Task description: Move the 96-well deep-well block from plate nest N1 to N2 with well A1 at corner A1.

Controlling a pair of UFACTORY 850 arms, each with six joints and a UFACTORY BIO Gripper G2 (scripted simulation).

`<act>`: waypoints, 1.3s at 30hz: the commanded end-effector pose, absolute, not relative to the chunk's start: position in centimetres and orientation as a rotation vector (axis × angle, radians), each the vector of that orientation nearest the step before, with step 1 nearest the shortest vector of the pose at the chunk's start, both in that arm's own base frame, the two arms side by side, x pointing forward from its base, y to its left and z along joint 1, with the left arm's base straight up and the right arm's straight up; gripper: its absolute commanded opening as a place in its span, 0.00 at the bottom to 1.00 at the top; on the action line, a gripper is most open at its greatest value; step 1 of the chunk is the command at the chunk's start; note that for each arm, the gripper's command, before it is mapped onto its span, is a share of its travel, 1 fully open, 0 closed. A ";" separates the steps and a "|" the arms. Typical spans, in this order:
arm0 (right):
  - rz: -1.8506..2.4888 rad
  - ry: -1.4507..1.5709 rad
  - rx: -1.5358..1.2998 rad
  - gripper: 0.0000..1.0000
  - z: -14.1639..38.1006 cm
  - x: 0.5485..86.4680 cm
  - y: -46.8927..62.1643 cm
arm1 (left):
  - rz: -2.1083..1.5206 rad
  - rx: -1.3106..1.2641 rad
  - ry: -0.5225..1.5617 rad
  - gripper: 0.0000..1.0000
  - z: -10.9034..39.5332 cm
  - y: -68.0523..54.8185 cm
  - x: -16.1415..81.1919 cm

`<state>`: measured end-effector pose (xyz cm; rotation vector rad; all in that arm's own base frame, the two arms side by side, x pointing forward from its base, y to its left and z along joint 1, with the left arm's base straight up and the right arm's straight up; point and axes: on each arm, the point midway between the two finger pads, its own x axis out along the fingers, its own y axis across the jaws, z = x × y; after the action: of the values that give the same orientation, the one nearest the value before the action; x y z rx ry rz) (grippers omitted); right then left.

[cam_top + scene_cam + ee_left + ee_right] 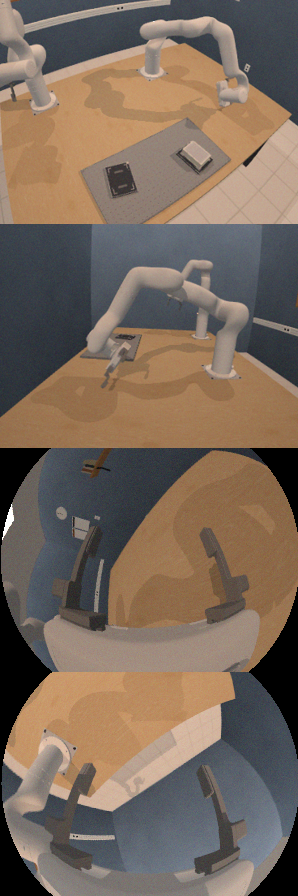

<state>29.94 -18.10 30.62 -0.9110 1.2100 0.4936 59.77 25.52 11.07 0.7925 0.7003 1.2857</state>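
The pale deep-well block (196, 153) sits in nest N1 (183, 157), whose dark rim shows around it. Its cut-off corner is too small to make out. Nest N2 (121, 178) (125, 337) is a black plate with light corner marks and nothing on it. My left gripper (150, 533) (106, 380) is open and empty, above the wooden table, away from the block on the arms' side. My right gripper (146, 771) (174, 304) is open and empty, high near the right arm's base and far from both nests.
Both nests are on a grey mat (151, 162) at the table's front edge. The wooden table (73, 134) carries the left arm's base (152, 73) (221, 371) and the right arm's base (44, 102) (201, 337) at its back. The left arm arches high over its side.
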 end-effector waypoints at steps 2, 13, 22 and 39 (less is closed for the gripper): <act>0.528 1.275 -0.856 1.00 30.7 26.2 -17.1 | 1.287 0.792 0.698 1.00 11.2 25.5 59.8; 0.584 1.375 -0.757 1.00 30.4 20.5 -15.5 | 1.287 0.792 0.698 1.00 11.2 25.5 59.8; 0.611 1.423 -0.704 1.00 30.2 17.7 -14.6 | 1.287 0.792 0.698 1.00 11.2 25.5 59.8; 0.639 1.471 -0.646 1.00 30.0 14.9 -13.7 | 1.287 0.792 0.698 1.00 11.2 25.5 59.8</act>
<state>15.11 -13.75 29.96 -0.6512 1.4670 0.6368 59.77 25.52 11.07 0.7925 0.7003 1.2857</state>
